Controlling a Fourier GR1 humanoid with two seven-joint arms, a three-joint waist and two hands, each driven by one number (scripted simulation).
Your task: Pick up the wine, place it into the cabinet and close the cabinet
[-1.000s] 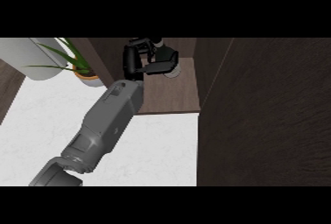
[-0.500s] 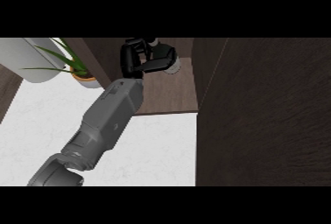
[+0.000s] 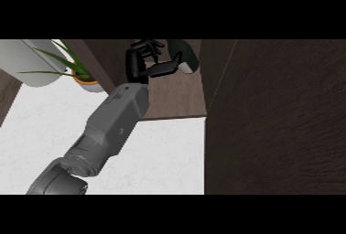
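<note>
In the head view you see one grey forearm (image 3: 111,125) coming up from the lower left and reaching into the open cabinet (image 3: 175,98), whose brown shelf floor ends at the white counter (image 3: 155,155). Which arm it is cannot be told for certain from this view; it enters on the left side. Its black hand (image 3: 143,64) sits at the back of the shelf with fingers spread upward and the thumb stretched toward the wine (image 3: 184,57), a dark bottle with a pale end standing just beside the hand's right; the thumb tip touches or nearly touches it, but the fingers do not wrap it. To your left, a potted plant (image 3: 78,73) stands on the counter beside a pale grey rounded object (image 3: 30,61). The dark cabinet door (image 3: 277,119) fills the right side.
</note>
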